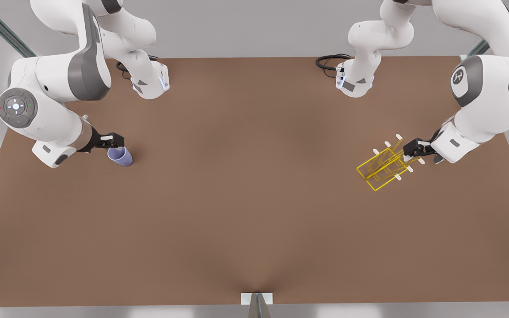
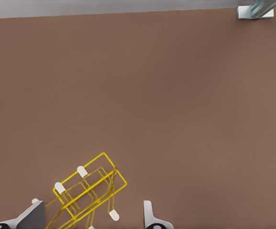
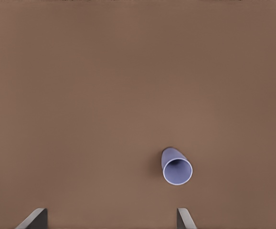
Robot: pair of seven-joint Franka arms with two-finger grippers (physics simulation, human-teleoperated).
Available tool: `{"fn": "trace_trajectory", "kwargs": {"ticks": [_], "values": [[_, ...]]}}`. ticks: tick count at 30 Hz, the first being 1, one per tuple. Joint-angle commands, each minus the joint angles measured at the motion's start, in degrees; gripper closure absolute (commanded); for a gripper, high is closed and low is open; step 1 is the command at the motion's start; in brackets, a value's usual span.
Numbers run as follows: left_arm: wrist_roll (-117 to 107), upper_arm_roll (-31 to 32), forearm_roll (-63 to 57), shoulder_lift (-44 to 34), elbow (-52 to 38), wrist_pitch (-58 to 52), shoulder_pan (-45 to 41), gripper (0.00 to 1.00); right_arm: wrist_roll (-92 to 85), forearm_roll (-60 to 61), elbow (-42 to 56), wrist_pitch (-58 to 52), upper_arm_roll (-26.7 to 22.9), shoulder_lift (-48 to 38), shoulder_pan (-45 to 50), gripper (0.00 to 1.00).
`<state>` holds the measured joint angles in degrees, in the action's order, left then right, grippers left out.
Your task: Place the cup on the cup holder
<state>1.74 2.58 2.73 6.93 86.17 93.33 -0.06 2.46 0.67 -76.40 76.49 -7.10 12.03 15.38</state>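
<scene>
On the front view's left, the right gripper is poised just above the small, smooth lavender-blue tapered cup, jaws spread wide and empty. The grasp is judged not yet made; a descent and closure are called for. On the right, the thin yellow wire-frame cup holder is straddled by the left gripper, jaws wide.

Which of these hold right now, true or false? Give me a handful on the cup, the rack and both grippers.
1. The cup stands on the front view's left. True.
2. The cup already hangs on the rack. False: they sit far apart on the table.
3. The left gripper is at the rack, fingers open. True.
4. The right gripper is shut on the cup. False: open, above it.
5. The rack is red. False: yellow.
</scene>
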Motion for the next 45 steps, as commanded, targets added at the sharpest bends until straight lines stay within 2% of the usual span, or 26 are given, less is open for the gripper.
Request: {"fn": "trace_trajectory", "kwargs": {"ticks": [1, 4, 7, 11, 20, 21, 24, 30, 40, 45], "values": [[0.5, 0.0, 0.0, -0.2, 0.0, -1.5, 0.0, 0.00, -0.3, 0.0, 0.0, 0.8, 0.0, -0.1, 0.0, 0.00], [0.5, 0.0, -0.2, -0.1, 0.0, -3.8, 0.1, 0.00, -0.1, -0.3, -4.6, 1.3, 0.0, 0.4, 0.3, 0.00], [0.5, -0.1, -2.0, 0.0, 0.0, -4.2, 0.1, 0.00, -0.1, -0.3, -18.2, 13.0, 0.8, -0.6, 0.7, 0.00], [0.3, -0.1, -2.1, 0.4, 0.0, -5.2, 0.1, 0.00, -0.7, -3.0, -34.9, 28.9, 0.9, -7.1, -0.1, 0.00], [0.0, 0.0, -2.1, 1.2, 0.1, -6.7, 0.1, 0.00, -4.8, -3.5, -52.7, 52.0, -0.9, -9.6, -1.5, 0.00], [0.0, 0.0, -2.1, 1.2, 0.1, -6.7, 0.1, 0.00, -7.2, -3.5, -54.6, 54.9, -2.8, -9.5, -1.5, 0.00], [0.3, 0.0, -2.0, 1.2, 0.1, -6.7, 0.1, 0.00, -8.5, -3.5, -54.9, 54.8, -4.7, -9.5, -1.3, 0.00], [0.3, 0.0, -2.1, 1.6, 0.1, -7.4, 0.1, 0.00, -8.8, -3.4, -56.3, 49.8, -4.8, -10.4, -0.8, 0.00], [0.3, 0.0, -2.2, 2.6, 0.1, -7.7, 0.2, 0.00, -8.9, -3.1, -59.3, 49.5, -4.9, -10.3, -0.3, 0.00], [0.4, -0.1, -2.2, 2.6, 0.1, -8.5, 0.2, 0.00, -10.8, -3.1, -59.4, 49.1, -7.8, -10.1, -0.9, 0.00]]}}
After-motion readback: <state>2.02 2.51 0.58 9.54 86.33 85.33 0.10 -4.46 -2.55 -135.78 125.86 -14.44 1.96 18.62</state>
